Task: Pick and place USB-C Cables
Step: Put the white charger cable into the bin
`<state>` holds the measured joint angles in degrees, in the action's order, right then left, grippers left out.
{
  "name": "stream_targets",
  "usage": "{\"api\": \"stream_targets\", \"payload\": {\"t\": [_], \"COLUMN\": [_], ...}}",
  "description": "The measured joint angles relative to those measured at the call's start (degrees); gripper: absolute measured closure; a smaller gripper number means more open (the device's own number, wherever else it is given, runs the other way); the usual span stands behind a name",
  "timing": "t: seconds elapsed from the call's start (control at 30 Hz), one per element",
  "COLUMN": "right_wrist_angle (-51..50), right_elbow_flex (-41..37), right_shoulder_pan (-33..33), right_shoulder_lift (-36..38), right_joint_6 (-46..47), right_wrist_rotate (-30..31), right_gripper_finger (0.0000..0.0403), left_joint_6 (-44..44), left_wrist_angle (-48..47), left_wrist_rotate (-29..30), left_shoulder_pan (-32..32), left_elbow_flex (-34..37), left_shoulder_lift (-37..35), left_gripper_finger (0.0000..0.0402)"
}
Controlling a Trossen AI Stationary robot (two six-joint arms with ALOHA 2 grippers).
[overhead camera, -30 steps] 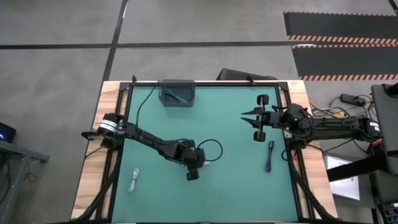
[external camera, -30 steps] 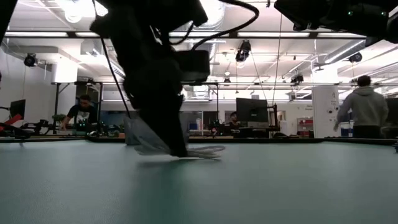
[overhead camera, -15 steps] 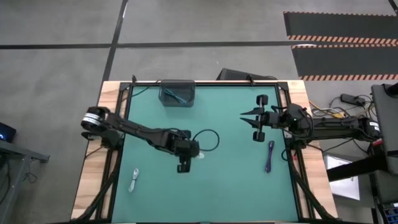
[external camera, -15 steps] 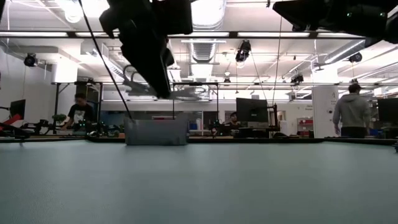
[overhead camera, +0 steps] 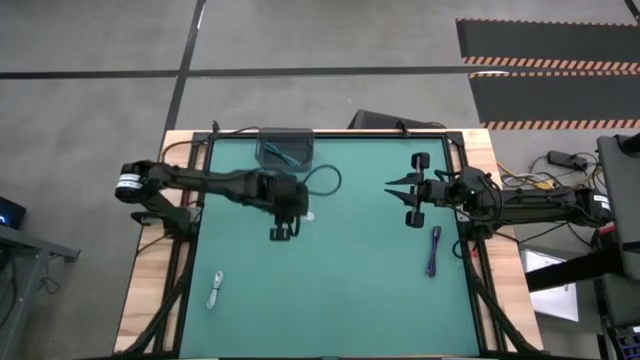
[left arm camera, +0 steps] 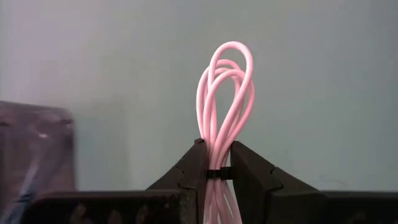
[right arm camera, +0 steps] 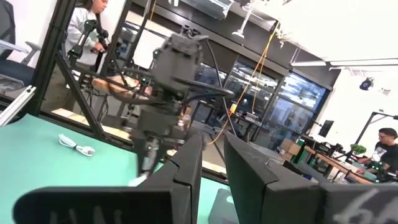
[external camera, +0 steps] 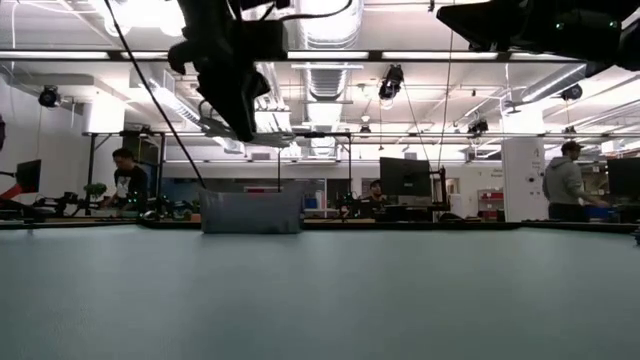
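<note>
My left gripper [overhead camera: 292,214] hangs above the table's middle, just on the near side of the dark bin [overhead camera: 285,150], and is shut on a white cable bundle [left arm camera: 225,106]. It also shows high in the low view [external camera: 243,128]. A grey-blue cable [overhead camera: 286,154] lies in the bin. A second white cable [overhead camera: 215,290] lies on the mat at the near left. A dark blue-purple cable [overhead camera: 434,250] lies on the mat at the right. My right gripper [overhead camera: 390,185] waits at the right, above the mat, empty, with a narrow gap between its fingers [right arm camera: 186,168]. My left gripper pinches the white bundle between its two fingers at the dark tie around it [left arm camera: 217,173]. The fingers come from above, pointing down, and lie along the bundle. The looped end [left arm camera: 231,59] sticks out past the fingertips. The bundle is lifted clear of the mat.
The bin [external camera: 250,212] stands at the far edge, left of centre. Black frame rails and a wooden border [overhead camera: 150,290] run around the green mat. The left arm's black wire loops beside the bin [overhead camera: 325,180]. People are in the room behind the table.
My left gripper has risen from the mat with the white bundle and gone toward the far edge and a little left, toward the bin. The bundle, which lay on the mat, is now lifted clear.
</note>
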<state>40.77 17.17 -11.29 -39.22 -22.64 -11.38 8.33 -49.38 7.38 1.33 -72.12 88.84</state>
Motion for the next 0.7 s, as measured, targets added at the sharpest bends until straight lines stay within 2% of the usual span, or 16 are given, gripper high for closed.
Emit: {"api": "stream_targets", "payload": {"t": [0.43,0.7], "right_wrist_angle": [-0.3,0.1], "right_elbow_flex": [-0.2,-0.7], "right_shoulder_pan": [0.0,0.0], "right_shoulder_lift": [0.0,-0.2], "right_joint_6": [0.1,1.8], "right_wrist_rotate": [0.0,-0.2], "right_gripper_finger": [0.0344,0.0344], "left_joint_6": [23.0,33.2], "left_wrist_angle": [-0.2,7.6], "left_wrist_rotate": [0.5,0.6], "left_shoulder_pan": [15.2,23.3], "left_elbow_flex": [-0.2,0.3], "left_shoulder_lift": [-0.8,-0.8], "left_gripper_finger": [0.0360,0.0360]}}
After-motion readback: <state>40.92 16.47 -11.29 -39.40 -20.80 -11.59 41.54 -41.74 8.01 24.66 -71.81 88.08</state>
